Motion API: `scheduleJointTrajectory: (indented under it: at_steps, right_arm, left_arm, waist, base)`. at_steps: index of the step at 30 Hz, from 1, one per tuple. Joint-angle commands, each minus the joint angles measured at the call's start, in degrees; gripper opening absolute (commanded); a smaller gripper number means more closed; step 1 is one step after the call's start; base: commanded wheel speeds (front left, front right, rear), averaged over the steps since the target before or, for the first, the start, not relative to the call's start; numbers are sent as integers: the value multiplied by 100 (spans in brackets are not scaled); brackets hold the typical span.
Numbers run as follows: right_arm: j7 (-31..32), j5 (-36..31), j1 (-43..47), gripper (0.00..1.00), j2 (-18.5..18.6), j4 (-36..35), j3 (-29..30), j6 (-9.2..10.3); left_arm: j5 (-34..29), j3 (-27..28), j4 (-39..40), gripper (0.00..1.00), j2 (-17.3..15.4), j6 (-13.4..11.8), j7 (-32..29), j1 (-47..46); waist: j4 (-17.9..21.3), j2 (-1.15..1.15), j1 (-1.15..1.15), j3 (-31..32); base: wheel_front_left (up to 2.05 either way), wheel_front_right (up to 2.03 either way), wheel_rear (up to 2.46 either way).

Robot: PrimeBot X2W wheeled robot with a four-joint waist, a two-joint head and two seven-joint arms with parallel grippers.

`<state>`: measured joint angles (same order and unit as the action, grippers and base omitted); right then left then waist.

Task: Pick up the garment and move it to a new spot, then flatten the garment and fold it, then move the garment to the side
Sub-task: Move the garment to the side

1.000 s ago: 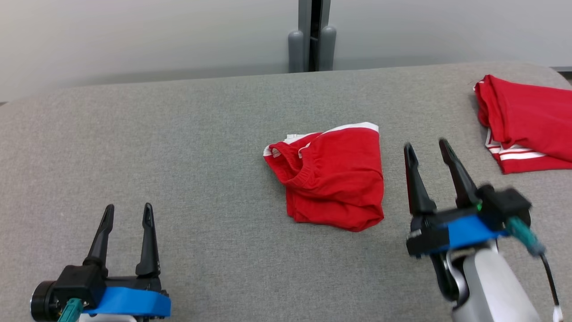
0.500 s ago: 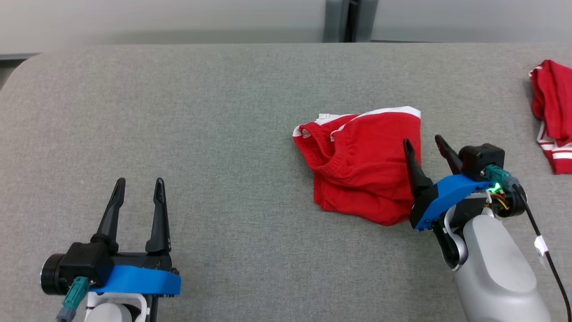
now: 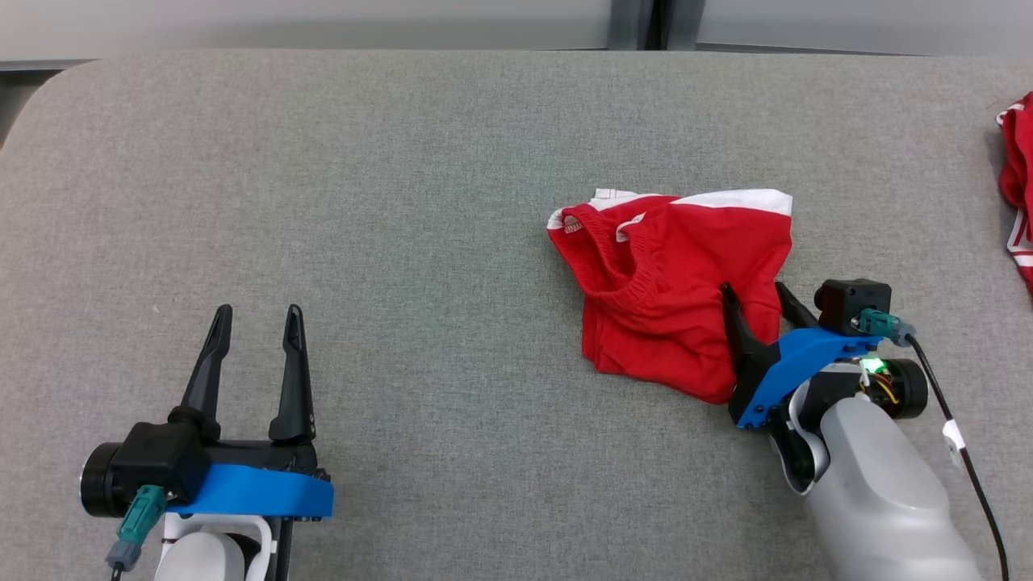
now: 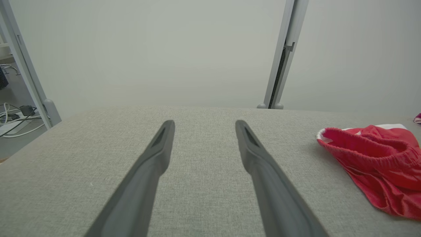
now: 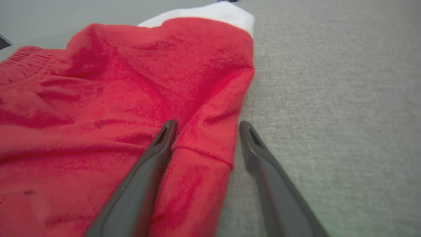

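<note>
A crumpled red garment point(image 3: 670, 282) with white trim and an elastic waistband lies on the grey table point(image 3: 403, 202), right of centre. My right gripper point(image 3: 754, 292) is open at the garment's right edge. One finger rests over the red cloth and the other over the table beside it. In the right wrist view the garment point(image 5: 131, 82) has its folded edge between the spread fingers of the right gripper point(image 5: 207, 125). My left gripper point(image 3: 258, 313) stands open over bare table at the lower left. In the left wrist view the left gripper point(image 4: 204, 125) has the garment point(image 4: 378, 164) off to its right.
Another red garment with white stripes point(image 3: 1018, 202) lies at the table's far right edge. A grey post point(image 3: 654, 24) stands behind the table against a pale wall. Cables point(image 4: 13, 115) lie on the floor beyond the table's left end.
The head camera has tilted down and shifted. My right gripper has moved down, from beside the garment to straddling its right edge. The left gripper has stayed put.
</note>
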<state>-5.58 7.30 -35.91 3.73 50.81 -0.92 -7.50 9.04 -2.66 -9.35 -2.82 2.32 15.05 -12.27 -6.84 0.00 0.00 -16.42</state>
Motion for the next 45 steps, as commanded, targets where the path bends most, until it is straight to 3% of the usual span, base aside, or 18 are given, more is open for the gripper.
scheduleJointTrajectory:
  at_steps: [1, 2, 3, 9, 22, 33, 38, 45]
  right_arm:
    - [56, 115, 20, 49, -70, 174, -85, 2]
    - [54, 187, 13, 20, -84, 242, -157, 2]
    - [-7, 266, -8, 0, -92, 274, -207, 1]
    - [-398, 440, -121, 0, 54, 288, -407, 7]
    - [-678, 740, 89, 0, 766, -269, -759, 6]
    - [-544, 704, -444, 0, 1307, -894, -902, 6]
    - [-127, 596, -1045, 0, 1827, -1107, -1008, 6]
    - [351, 868, -1695, 0, 2969, -1222, -903, 6]
  left_arm:
    - [24, -9, -10, 100, -19, -35, 15, -55]
    - [29, -6, -12, 100, -19, -32, 15, -52]
    - [35, -4, -9, 100, -19, -39, 15, -47]
    - [-11, 30, 74, 100, -19, -13, 15, -30]
    - [-285, 181, 159, 100, -36, 157, 15, -234]
    - [-372, 92, 159, 100, -28, 264, 15, -441]
    - [-379, 43, 261, 100, -24, 276, 15, -595]
    - [-460, -18, 415, 100, -23, 306, 15, -809]
  waist:
    - [5, 0, 0, 4]
    - [14, 0, 0, 6]
    - [27, 0, 0, 4]
    - [300, 0, 0, -68]
    - [1364, 0, 0, -379]
    - [1346, 0, 0, -588]
    - [1218, 0, 0, -883]
    - [1204, 0, 0, -1490]
  base:
    - [0, 0, 0]
    - [0, 0, 0]
    - [0, 0, 0]
    - [0, 0, 0]
    - [0, 0, 0]
    - [0, 0, 0]
    - [0, 0, 0]
    - [0, 0, 0]
